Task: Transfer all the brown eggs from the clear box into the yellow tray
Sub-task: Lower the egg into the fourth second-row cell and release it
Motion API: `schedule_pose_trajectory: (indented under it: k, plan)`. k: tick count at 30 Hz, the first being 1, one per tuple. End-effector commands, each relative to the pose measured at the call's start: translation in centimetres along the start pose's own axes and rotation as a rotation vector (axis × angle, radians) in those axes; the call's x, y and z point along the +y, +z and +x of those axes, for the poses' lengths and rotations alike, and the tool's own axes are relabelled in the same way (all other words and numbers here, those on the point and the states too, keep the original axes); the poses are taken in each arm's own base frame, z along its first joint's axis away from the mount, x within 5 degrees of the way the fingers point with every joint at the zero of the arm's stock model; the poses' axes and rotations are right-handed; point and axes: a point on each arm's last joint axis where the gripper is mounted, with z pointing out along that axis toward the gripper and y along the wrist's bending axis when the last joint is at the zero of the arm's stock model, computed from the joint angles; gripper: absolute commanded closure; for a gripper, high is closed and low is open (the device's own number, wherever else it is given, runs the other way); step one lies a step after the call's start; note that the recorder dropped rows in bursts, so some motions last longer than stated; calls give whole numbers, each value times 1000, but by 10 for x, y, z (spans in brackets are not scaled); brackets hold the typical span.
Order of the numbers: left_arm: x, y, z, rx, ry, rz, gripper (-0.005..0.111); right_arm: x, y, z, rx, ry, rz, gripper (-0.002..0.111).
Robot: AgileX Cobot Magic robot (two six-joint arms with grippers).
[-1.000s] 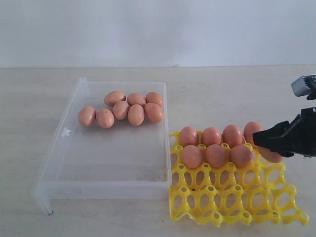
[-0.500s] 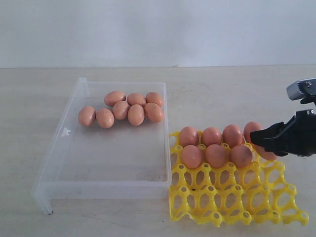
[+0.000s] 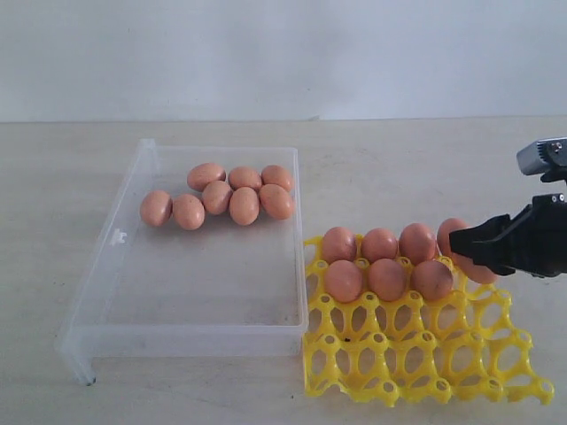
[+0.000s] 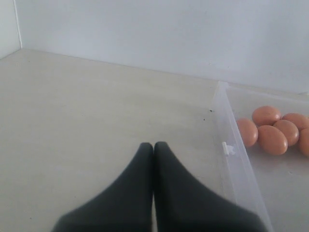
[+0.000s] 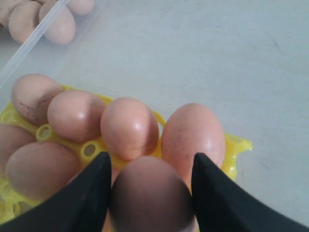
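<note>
Several brown eggs (image 3: 217, 197) lie clustered at the far end of the clear box (image 3: 213, 341). The yellow tray (image 3: 416, 363) stands to its right, its back row filled with eggs (image 3: 379, 243) and three more (image 3: 387, 279) in the second row. My right gripper (image 3: 456, 243) hovers low over the right end of that second row, shut on a brown egg (image 5: 152, 198) that both black fingers touch; a sliver of this egg (image 3: 483, 273) peeks out beneath the gripper. My left gripper (image 4: 154, 144) is shut and empty, over bare table beside the box wall (image 4: 236, 159).
The tray's two front rows of cups (image 3: 399, 385) hold nothing. The near half of the box floor (image 3: 204, 283) is bare. A white wall (image 3: 283, 53) runs behind the table.
My right gripper, still holding the egg, has edged slightly down over the tray. The other eggs have not moved.
</note>
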Motion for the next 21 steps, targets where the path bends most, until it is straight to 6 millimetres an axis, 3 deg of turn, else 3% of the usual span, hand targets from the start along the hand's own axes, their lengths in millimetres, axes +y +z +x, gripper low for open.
schedule_pose_trajectory:
  k: [1,3,7,10,21]
  plan:
    - [0,0,1,8,-14,3,111,3,0,4,35,-70,-31,105]
    - [0,0,1,8,-14,3,111,4,0,4,36,-76,-38,96]
    - [0,0,1,8,-14,3,111,3,0,4,36,-71,-29,68]
    - [0,0,1,8,-14,3,111,2,0,3,27,-58,-24,57]
    - [0,0,1,8,-14,3,111,1,0,1,9,-32,-8,56]
